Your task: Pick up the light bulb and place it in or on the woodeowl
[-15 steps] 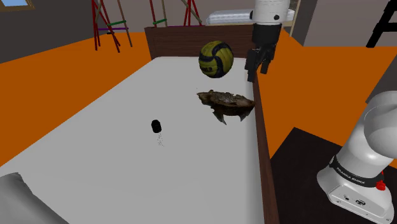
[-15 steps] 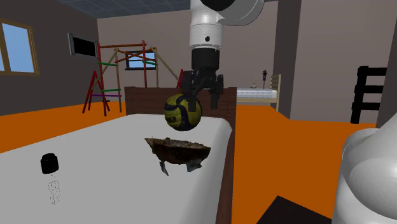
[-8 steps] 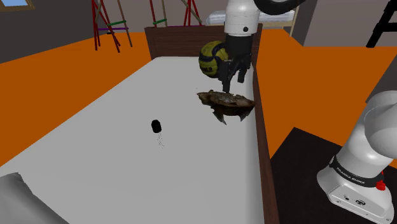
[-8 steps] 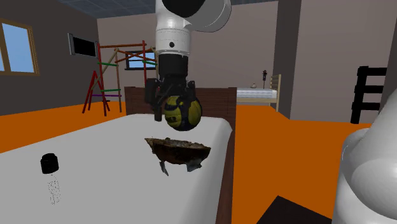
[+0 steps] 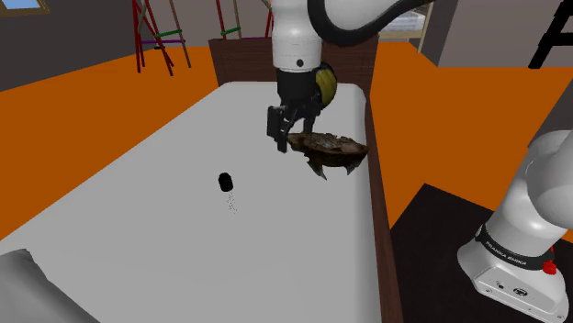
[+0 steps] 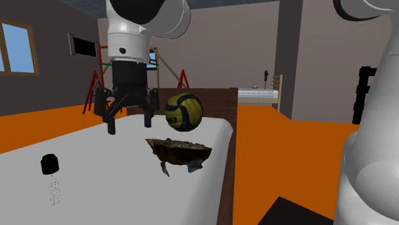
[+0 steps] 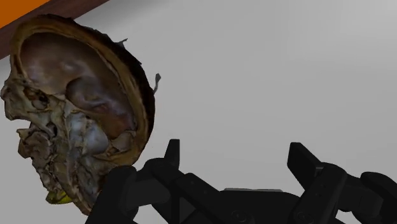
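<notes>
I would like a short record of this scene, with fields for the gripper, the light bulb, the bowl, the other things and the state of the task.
gripper: open, empty, above the table, beside the bowl
light bulb: black base, on the table, apart from the gripper
bowl: brown, rough, near the table's edge, no bulb in it
ball: yellow and dark, behind the bowl
task: bulb not yet picked up

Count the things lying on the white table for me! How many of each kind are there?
Balls: 1, a yellow-and-dark ball
Bowls: 1, a rough brown bowl
Bulbs: 1, a light bulb with a black base
Total: 3
</notes>
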You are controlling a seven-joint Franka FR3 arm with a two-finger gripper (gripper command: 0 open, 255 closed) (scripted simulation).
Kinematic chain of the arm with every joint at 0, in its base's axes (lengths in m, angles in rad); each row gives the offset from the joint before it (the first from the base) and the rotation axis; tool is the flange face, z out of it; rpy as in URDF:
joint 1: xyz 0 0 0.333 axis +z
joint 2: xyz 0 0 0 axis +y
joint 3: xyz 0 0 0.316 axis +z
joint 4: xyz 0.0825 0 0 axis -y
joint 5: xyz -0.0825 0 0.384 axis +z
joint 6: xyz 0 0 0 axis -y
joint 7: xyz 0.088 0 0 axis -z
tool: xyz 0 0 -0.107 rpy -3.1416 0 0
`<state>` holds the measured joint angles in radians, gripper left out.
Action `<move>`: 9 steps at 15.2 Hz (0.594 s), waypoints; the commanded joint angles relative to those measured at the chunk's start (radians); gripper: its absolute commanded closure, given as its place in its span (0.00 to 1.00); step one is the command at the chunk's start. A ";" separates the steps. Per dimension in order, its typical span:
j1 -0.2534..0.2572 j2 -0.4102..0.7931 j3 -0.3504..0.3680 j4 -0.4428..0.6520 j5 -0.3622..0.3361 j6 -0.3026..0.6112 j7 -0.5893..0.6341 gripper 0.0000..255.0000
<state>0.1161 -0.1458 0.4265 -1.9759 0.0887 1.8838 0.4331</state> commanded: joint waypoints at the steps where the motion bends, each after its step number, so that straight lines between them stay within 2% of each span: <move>1: 0.009 0.071 0.024 0.056 -0.030 0.014 0.037 0.00; 5: 0.046 0.225 0.067 0.196 -0.109 0.017 0.124 0.00; 9: 0.109 0.389 0.088 0.364 -0.199 -0.003 0.204 0.00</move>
<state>0.2089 0.2023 0.5100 -1.6515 -0.0873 1.8829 0.6175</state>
